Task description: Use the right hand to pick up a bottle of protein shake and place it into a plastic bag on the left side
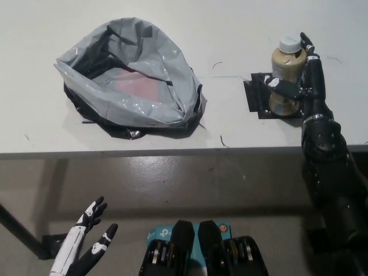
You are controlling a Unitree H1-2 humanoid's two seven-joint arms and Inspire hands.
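Observation:
The protein shake bottle [287, 64], tan with a white cap, stands upright on a black square patch [256, 98] at the table's right. My black right hand [302, 77] is pressed against the bottle's right side. Its thumb lies across the bottle's lower front, and its other fingers [310, 54] stretch straight up beside the bottle, not curled round it. The grey plastic bag [144, 109] lies open on the left of the table, with something pink showing inside. My white left hand [86, 244] rests low at the bottom left, below the table, fingers spread.
The table's front edge [172, 152] runs across the middle of the picture, with the floor below it. A stretch of bare white table [224, 69] separates the bag from the bottle.

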